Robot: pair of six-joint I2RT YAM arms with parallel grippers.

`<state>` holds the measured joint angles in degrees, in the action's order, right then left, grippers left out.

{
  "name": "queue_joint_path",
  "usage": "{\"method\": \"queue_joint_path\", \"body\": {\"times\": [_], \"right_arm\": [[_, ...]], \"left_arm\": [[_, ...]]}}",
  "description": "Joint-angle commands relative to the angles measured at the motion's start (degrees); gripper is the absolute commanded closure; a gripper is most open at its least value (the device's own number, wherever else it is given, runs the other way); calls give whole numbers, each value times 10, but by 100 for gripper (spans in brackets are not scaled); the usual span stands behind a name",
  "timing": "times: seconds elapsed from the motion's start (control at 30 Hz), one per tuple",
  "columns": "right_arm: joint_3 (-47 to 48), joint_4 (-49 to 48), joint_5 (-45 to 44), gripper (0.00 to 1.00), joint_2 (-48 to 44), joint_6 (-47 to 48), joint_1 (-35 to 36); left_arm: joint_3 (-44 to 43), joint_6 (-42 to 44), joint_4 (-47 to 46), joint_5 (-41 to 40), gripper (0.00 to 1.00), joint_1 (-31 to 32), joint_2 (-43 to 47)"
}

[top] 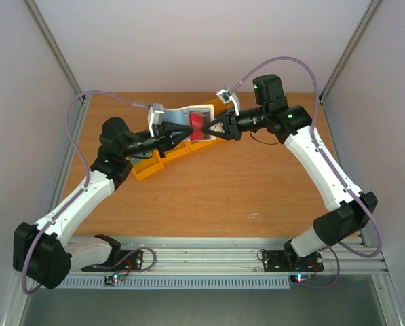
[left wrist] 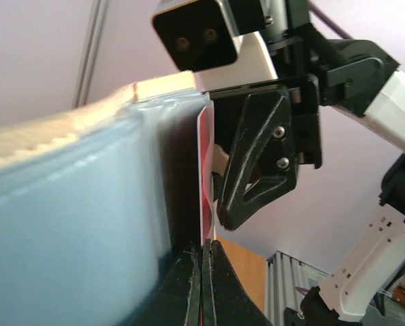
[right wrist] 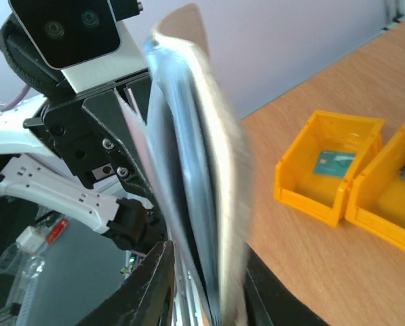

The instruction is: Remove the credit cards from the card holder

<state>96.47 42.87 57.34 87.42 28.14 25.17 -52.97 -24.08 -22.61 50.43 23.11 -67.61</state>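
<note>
I counted one card holder (right wrist: 202, 176), held up in the air above the table (top: 222, 197) between two grippers; one red card (top: 198, 125) showed at its pocket; one teal card (right wrist: 333, 163) lay in the nearer of two yellow bins (right wrist: 304, 197), and something dark lay in the other, too cropped for me to name. The holder stood on edge, its long axis running from one gripper towards the other, cream face towards the bins, blue-grey face away; the red card was edge-on in the left wrist view. The left gripper (left wrist: 202, 265) was pinched tight on the red card; the right gripper (right wrist: 209, 255) was narrow, its fingers clasping the holder's end.
</note>
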Motion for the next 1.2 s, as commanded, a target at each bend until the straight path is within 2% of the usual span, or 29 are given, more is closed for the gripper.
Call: {"method": "queue_joint_path", "body": {"times": [0.0, 0.37, 0.43, 0.6, 0.7, 0.8, 1.03, 1.1, 1.17], "right_arm": [[-6, -3, 68, 74, 10, 4, -1], [-10, 35, 94, 61, -1, 18, -32], [-10, 40, 101, 66, 0, 19, -32], [-11, 40, 112, 91, -2, 18, -32], [-10, 41, 113, 99, -4, 19, -32], [-11, 41, 118, 99, -5, 19, -32], [-10, 42, 126, 99, -7, 19, -32], [-11, 44, 127, 99, -7, 21, -32], [-10, 44, 128, 99, -6, 21, -32]], "left_arm": [[-4, -13, -54, 20, 100, 1, 16], [11, -12, -54, 22, 100, -7, 27], [12, -13, -53, 22, 100, -8, 27], [14, -12, -50, 25, 100, -8, 28], [15, -11, -47, 28, 100, -8, 28], [16, -8, -45, 25, 99, -8, 29], [19, -14, -45, 20, 85, -8, 31], [19, -15, -45, 21, 85, -8, 31], [20, -15, -44, 19, 91, -8, 31]]}}
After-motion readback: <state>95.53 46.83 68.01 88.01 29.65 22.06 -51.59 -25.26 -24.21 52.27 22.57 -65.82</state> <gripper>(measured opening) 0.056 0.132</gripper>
